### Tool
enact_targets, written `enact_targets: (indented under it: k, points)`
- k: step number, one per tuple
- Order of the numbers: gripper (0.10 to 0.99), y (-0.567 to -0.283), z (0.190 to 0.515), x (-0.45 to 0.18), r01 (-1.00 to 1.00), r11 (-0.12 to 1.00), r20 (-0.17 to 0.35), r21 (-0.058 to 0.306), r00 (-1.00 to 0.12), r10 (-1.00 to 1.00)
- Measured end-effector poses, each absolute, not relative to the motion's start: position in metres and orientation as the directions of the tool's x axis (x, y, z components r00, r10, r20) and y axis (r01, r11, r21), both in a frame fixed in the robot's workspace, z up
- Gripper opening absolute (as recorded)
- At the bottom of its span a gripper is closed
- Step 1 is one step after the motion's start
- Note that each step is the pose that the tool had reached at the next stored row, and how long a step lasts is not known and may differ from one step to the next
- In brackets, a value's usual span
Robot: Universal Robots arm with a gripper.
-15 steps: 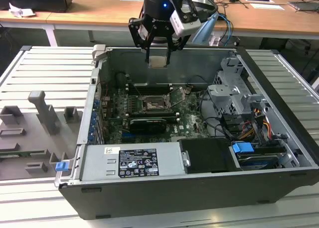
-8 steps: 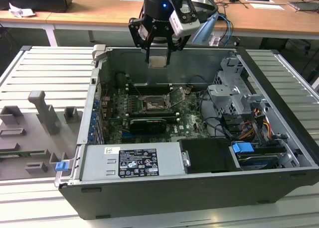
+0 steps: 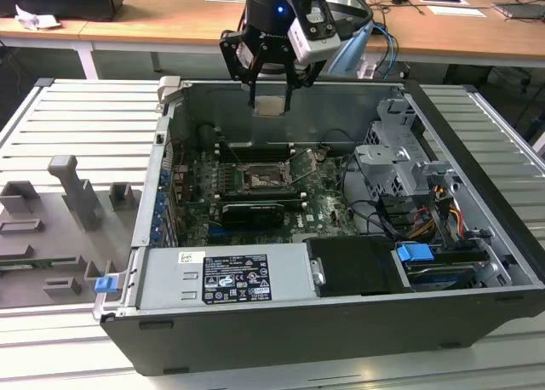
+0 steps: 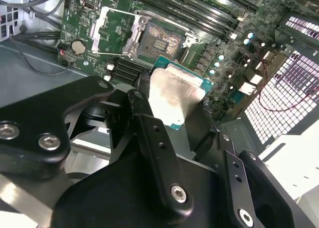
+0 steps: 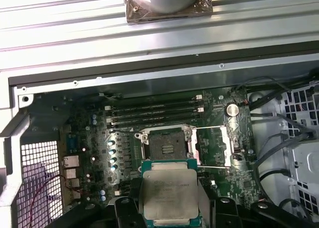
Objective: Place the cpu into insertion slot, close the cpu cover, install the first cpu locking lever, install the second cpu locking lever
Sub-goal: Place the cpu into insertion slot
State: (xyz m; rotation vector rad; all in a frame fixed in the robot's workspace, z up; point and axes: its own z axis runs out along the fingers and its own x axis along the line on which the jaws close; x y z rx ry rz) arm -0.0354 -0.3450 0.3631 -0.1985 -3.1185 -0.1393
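While above the black insertion slot (image 5: 168,148), claw (image 3: 272,102) tight around flat silver-grey cpu (image 5: 171,195).

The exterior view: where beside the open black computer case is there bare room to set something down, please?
Bare: the ribbed grey metal table beyond the grey fixture blocks at the exterior view's left, and past the black computer case at its right. Crowded: inside the case, green circuit board, cables, silver drive cage.

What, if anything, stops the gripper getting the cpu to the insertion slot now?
Likely nothing, so yes: the gripper holds the cpu above the case, the cpu cover is swung aside, and the insertion slot lies bare.
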Motion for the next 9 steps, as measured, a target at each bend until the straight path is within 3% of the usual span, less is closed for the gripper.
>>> enact_targets:
  k: [9]
  points:
    - [0.529,-0.3450,0.3630,-0.0354,0.170,0.981,0.019,0.088,-0.985,0.169]
